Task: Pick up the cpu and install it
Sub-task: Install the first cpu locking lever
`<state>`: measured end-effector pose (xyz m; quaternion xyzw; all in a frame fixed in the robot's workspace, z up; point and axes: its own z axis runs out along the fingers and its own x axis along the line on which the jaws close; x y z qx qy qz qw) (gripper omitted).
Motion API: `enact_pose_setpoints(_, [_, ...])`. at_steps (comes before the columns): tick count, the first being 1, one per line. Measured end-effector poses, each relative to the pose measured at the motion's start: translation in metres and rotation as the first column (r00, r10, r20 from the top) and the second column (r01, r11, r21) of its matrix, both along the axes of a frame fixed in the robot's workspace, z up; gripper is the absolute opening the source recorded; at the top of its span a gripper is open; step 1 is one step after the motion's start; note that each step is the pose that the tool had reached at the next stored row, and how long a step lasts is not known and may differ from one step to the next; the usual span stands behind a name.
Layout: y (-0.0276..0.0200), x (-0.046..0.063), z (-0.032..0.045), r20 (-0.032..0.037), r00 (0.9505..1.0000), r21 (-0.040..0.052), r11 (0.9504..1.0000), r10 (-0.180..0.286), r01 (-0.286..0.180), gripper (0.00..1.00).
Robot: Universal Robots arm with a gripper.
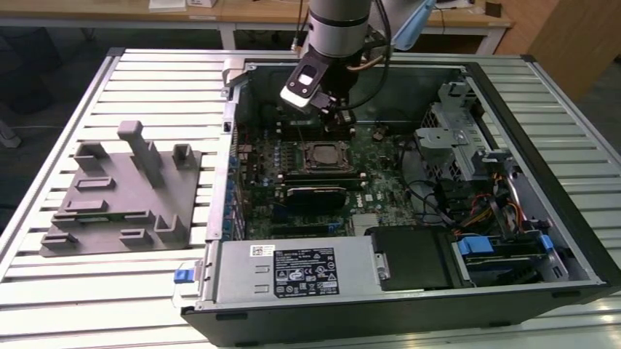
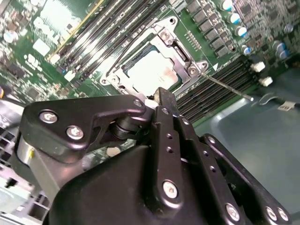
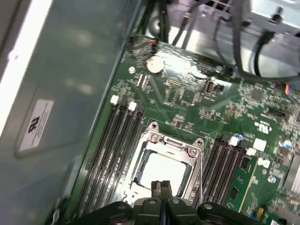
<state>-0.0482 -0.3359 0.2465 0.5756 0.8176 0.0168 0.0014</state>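
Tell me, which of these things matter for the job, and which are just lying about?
Job: the cpu, sitting in its socket; the hand, near it.
Lying about: grey fixture; memory slots; cables; labelled metal box.

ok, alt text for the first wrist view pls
The cpu, a pale silver square, lies within the metal socket frame on a green motherboard, with the hand, fingertips together, just over one edge of it. Black memory slots flank the socket; a grey case wall with a white label runs alongside.
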Motion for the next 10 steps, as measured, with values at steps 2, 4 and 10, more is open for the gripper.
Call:
enact_pose_setpoints(2, [0.0, 0.0, 0.0, 0.0, 0.9993, 0.0, 0.9993, 0.036, -0.036, 0.11])
enact_pose_setpoints(4, [0.0, -0.0002, 0.0, 0.0, 0.9979, 0.0, 0.9979, 0.065, -0.065, 0.11])
enact_pose_setpoints(10, [-0.0003, -0.0013, 0.0, 0.0, 0.9942, 0.0, 0.9942, 0.108, -0.108, 0.11])
